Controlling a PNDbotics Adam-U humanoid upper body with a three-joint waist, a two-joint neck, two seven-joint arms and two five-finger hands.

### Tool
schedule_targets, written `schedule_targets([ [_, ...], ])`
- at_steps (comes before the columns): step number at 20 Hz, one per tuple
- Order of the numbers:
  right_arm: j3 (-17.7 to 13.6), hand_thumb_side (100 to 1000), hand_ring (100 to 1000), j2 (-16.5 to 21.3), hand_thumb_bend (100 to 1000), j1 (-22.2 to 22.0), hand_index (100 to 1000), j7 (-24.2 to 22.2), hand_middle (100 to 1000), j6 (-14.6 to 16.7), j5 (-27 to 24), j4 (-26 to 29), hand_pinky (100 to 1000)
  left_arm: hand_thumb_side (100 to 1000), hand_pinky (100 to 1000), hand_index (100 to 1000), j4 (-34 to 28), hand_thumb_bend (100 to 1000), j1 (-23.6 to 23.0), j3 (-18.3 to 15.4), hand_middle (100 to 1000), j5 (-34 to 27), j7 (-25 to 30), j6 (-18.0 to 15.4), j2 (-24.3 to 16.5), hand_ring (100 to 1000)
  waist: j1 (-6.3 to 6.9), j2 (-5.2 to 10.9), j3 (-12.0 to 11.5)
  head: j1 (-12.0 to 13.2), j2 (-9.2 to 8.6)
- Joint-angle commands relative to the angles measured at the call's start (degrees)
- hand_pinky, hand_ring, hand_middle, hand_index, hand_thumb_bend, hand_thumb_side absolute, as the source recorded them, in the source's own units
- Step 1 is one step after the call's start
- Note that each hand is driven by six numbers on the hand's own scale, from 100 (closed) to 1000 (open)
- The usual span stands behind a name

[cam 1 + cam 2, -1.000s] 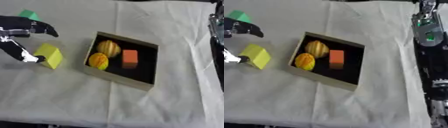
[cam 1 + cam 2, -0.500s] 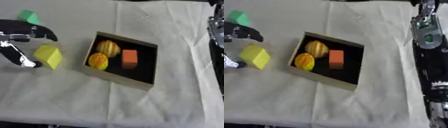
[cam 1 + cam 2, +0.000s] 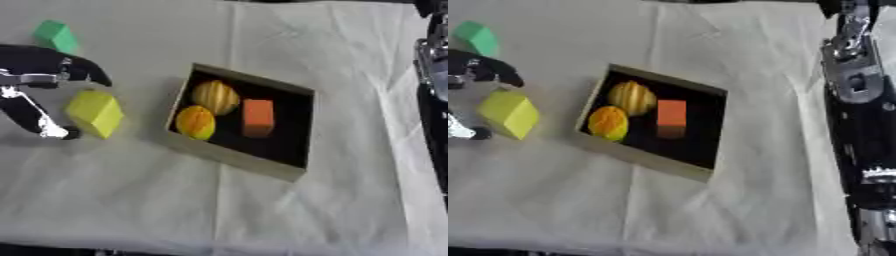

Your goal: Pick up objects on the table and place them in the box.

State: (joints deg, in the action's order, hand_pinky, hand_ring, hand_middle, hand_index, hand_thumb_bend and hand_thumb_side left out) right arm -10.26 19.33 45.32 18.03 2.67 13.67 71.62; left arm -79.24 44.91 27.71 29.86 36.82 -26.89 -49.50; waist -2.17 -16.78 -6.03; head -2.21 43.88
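At the far left, a green block is sitting on the cloth-covered surface, apart from everything else. Just below it the left hand is bracketing the yellow block: its fingers are spread wide, one dark finger arching over the block's upper edge while a thinner one is reaching down past its lower left corner. Whether either is touching the block I cannot tell.

To do this step well, the hand should be settling so the block sits squarely between opposing fingers before closing, taking flat faces rather than a tilted edge, then lifting straight up to clear the near wall.

Further right, the box is already holding a round yellow-orange fruit, a croissant and an orange block, with open room in its right half for a drop. At the right edge the right arm is hanging idle, its hand not showing.

Compared with a second ago, the left hand is sitting lower around the yellow block, and the green block is now uncovered.
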Motion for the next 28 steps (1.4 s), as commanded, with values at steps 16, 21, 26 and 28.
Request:
schedule_targets([
  [16, -1.4, 531, 708, 0.0, 100, -1.2, 849, 1.0, 677, -0.2, -2.2, 2.4, 712, 298, 905, 863, 3.8, 300, 1.2, -2.0, 691, 0.1, 14.7, -16.4, 1.6, 879, 0.23, 1.04, 0.3, -0.1, 0.24],
  [21, -1.8, 532, 709, -0.2, 100, -1.9, 849, 1.4, 675, -0.3, -2.3, 2.3, 712, 294, 847, 722, 0.7, 184, 1.0, -3.5, 529, -3.0, 12.8, -14.1, 0.9, 774, 0.29, 1.09, 0.2, -0.2, 0.24],
  [26, -2.0, 530, 709, -0.2, 100, -1.9, 847, 1.4, 672, -0.3, -2.0, 2.7, 712, 272, 805, 679, -5.9, 100, 2.5, -6.0, 491, -7.4, 10.4, -10.7, 1.0, 724, 0.37, 1.29, 0.1, -1.0, 0.24],
  [28, -2.0, 529, 709, -0.3, 100, -1.8, 846, 1.5, 671, -0.3, -1.8, 3.2, 712, 260, 789, 665, -8.7, 100, 4.5, -6.9, 478, -9.6, 9.1, -9.5, 2.4, 701, 0.4, 1.45, -0.1, -1.8, 0.24],
])
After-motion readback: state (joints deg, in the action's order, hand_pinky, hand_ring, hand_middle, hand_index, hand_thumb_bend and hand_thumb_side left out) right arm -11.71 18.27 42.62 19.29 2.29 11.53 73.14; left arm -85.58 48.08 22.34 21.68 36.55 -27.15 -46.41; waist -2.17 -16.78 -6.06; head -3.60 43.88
